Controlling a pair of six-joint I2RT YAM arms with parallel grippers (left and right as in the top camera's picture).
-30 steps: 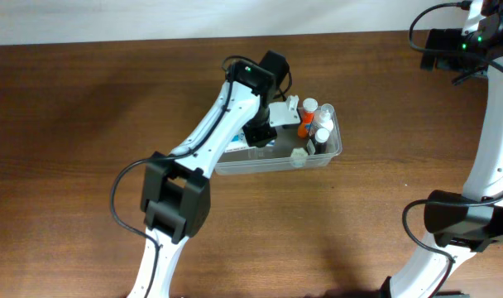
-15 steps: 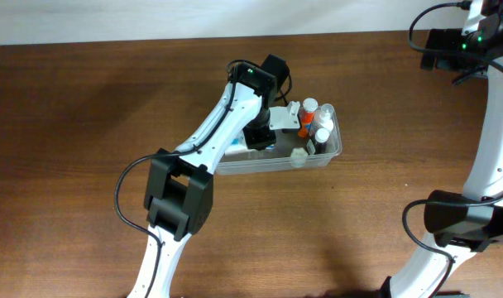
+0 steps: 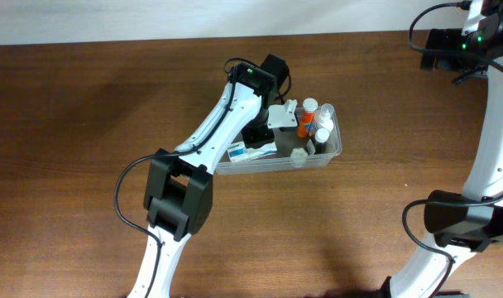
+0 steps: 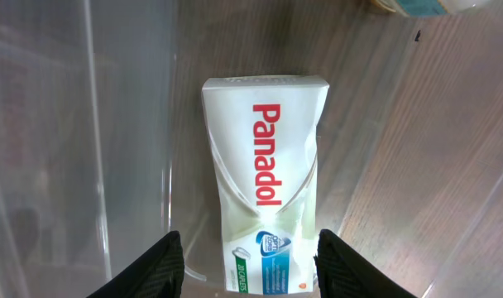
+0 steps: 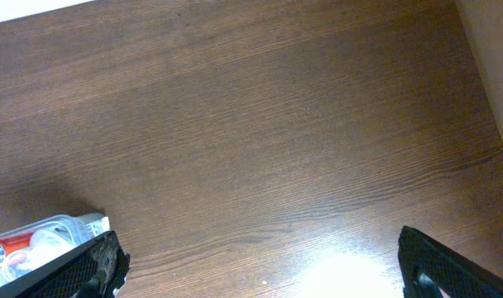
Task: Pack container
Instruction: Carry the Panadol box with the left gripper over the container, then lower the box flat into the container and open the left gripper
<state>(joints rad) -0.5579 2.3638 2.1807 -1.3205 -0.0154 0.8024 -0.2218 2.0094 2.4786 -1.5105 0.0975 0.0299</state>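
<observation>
The clear plastic container [image 3: 326,156] stands at the middle of the wooden table [image 3: 86,124]. A white Panadol box [image 4: 264,207] lies flat in its left part, and small bottles [image 3: 316,124] stand at its right end. The left gripper [image 4: 250,257] hangs above the box with jaws apart, holding nothing. At the far right, the right gripper [image 5: 268,265] is spread wide above the table.

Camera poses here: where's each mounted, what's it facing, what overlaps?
Overhead: fixed above the table, facing down at the container; left arm and right arm show.
Left wrist: on the left arm, facing down into the container at a Panadol box; left pincer tips show.
Right wrist: on the right arm, facing the table; right pincer tips show.
Shared: overhead and left wrist see the Panadol box.
</observation>
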